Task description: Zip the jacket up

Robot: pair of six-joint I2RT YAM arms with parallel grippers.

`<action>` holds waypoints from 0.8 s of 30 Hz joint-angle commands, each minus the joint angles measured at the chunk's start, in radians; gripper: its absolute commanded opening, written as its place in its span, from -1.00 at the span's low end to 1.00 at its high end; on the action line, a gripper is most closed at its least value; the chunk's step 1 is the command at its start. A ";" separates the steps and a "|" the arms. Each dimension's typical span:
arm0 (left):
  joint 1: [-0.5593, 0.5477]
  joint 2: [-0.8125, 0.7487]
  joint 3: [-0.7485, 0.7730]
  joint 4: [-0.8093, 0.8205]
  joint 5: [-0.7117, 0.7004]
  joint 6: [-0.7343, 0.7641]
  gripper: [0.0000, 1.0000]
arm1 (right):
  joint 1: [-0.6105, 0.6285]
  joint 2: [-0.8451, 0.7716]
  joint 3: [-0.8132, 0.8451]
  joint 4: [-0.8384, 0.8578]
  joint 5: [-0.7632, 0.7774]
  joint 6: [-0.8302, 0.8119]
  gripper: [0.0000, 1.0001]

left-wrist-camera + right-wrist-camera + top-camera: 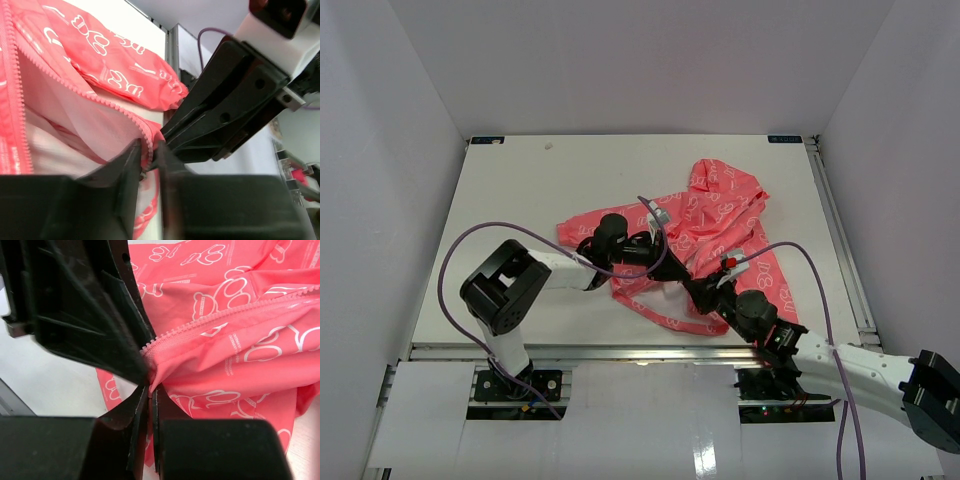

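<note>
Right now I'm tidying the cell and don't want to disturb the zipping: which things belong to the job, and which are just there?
Part of the job:
- jacket
- its zipper
- left gripper
- right gripper

Just there:
- purple cables
- table

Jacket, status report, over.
Left gripper: jaws narrow around zipper end, grip unclear. Right gripper shut on jacket edge beside it. Zipper open. Purple cable loops over the fabric.
</note>
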 commanded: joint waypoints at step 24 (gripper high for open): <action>-0.021 -0.211 -0.116 -0.159 -0.119 0.208 0.10 | -0.004 -0.204 0.036 -0.106 -0.020 0.038 -0.85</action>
